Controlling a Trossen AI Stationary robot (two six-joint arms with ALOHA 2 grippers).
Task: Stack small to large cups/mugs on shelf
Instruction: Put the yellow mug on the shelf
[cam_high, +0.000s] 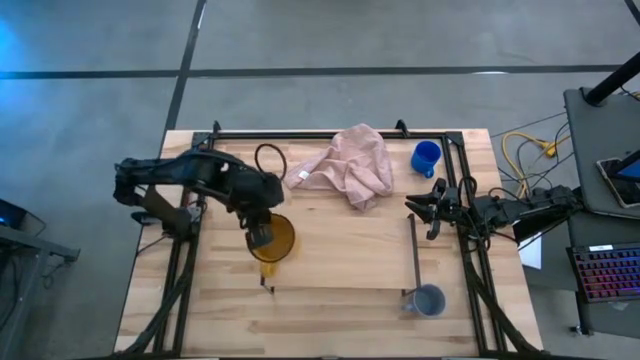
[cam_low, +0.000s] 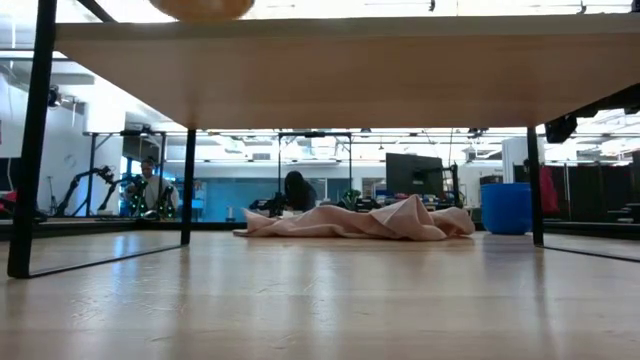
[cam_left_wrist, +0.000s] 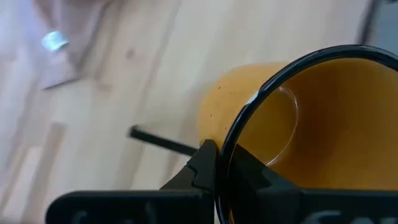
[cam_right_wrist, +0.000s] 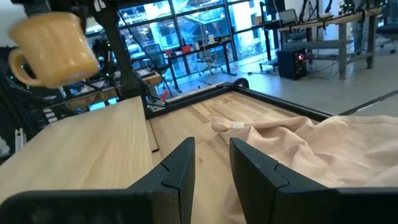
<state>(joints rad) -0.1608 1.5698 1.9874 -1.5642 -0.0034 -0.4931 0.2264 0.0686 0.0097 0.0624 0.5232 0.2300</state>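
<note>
Seen from above, the left gripper (cam_high: 262, 238) is clamped on the rim of the yellow mug (cam_high: 274, 240), holding it in the air above the left end of the shelf (cam_high: 340, 250). The right gripper (cam_high: 420, 208), fingers apart and empty, waits by the shelf's right end. The blue mug (cam_high: 426, 158) stands beside a pink cloth (cam_high: 350, 165); the grey mug (cam_high: 428, 300) sits near the shelf's front right corner.

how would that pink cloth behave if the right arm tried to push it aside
The pink cloth lies crumpled in soft folds, so it is probably floppy and would bunch rather than slide as one piece. It looks thin and light, so a push likely meets little resistance. Its edge lies close to the blue mug, so bunching folds might nudge that mug.
</note>
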